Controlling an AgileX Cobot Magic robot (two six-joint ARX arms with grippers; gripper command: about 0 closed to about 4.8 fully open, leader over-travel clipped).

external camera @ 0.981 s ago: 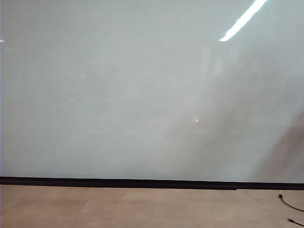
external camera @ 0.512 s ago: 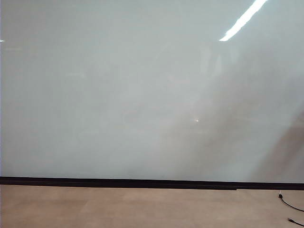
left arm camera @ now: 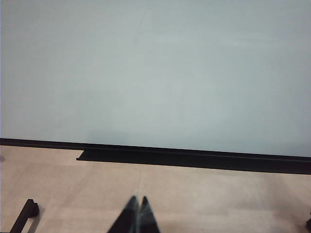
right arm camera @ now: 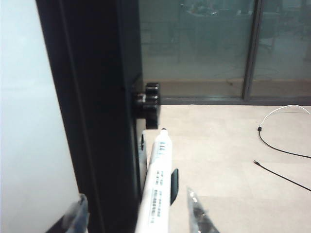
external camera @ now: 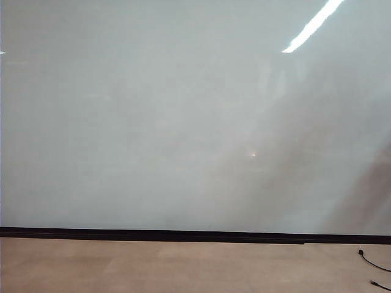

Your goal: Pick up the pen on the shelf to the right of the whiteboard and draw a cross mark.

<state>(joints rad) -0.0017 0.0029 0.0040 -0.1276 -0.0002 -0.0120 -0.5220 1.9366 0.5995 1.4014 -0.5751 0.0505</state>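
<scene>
A: Glossy pale grey-white, the whiteboard (external camera: 183, 122) fills nearly all of the exterior view, a smooth panel that throws back a bright slanting streak of ceiling light near its upper right. No stroke shows on it.

B: And below the whiteboard?

A: A thin black strip (external camera: 183, 235) runs along its lower edge, and under that lies the floor (external camera: 153, 268), tan and wood-toned, matte, with faint seams. A thin black cable (external camera: 372, 264) curls at the floor's right end.

B: What stands beside the whiteboard in the right wrist view?

A: A broad black post (right arm camera: 92, 111), flat-faced and dull, borders the whiteboard's edge, with a ribbed black knob (right arm camera: 149, 104) on its far side. Beyond the post are greenish glass panels (right arm camera: 204, 43) in dark frames, dimly mirroring a room, plus a white cable (right arm camera: 284, 114).

B: Where is the pen?

A: The pen (right arm camera: 156, 184) stands just beside the post, a slim white barrel with printed dark bands and a small dark tip, pointing away from the camera.

B: And the grippers?

A: The right gripper (right arm camera: 138, 211) flanks the pen, its translucent fingers (right arm camera: 198, 213) still apart from the barrel, not yet clamped. The left gripper (left arm camera: 137, 213) hangs over the floor before the whiteboard, its dark pointed fingertips pressed together, holding nothing.
</scene>
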